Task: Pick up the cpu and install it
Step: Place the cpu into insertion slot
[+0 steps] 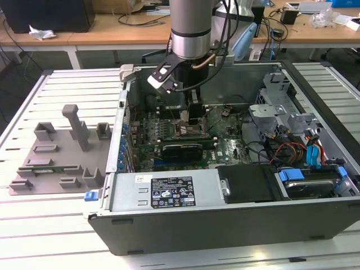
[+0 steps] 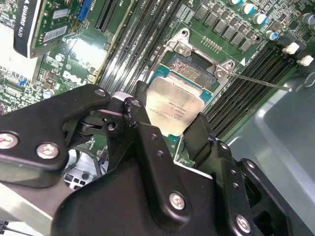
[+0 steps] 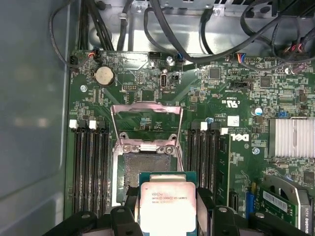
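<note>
Your gripper [image 3: 167, 210] is clamped on the cpu [image 3: 167, 200], which overlaps one edge of the open socket [image 3: 145, 169], not yet centred.

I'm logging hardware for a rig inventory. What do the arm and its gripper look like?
The arm is a silver-grey cylinder with black cables alongside. The gripper is matte black, with angular linkage fingers joined by silver screws.

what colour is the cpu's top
The cpu top is shiny silver-grey, clearest in the first wrist view.
</note>
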`<state>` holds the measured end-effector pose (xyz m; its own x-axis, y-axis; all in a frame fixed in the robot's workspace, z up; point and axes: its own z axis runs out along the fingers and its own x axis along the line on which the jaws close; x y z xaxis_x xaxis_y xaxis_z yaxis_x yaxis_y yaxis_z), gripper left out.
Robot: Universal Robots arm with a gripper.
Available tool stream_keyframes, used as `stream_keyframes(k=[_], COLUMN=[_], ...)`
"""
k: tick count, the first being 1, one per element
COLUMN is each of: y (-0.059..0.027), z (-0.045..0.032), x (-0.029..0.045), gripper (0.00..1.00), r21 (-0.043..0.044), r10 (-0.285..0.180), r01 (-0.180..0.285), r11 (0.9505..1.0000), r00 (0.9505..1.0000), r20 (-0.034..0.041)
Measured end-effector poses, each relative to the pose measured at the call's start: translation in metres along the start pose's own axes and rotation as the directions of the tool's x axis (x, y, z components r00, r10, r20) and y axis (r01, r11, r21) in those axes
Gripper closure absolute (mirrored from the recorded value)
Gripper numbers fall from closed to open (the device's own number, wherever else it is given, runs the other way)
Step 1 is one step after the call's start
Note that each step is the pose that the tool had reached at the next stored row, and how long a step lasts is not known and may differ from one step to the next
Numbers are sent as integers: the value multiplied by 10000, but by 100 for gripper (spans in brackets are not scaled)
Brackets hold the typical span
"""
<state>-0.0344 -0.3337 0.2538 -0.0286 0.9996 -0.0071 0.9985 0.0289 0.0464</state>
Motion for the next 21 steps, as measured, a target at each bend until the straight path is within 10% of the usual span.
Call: stream_keyframes(k=[21], y=[48], z=[280], x=[90], gripper=[45], r21=[33], r10=[-22], r01=[22], r11=[10000], r00=[10000], r20=[-1])
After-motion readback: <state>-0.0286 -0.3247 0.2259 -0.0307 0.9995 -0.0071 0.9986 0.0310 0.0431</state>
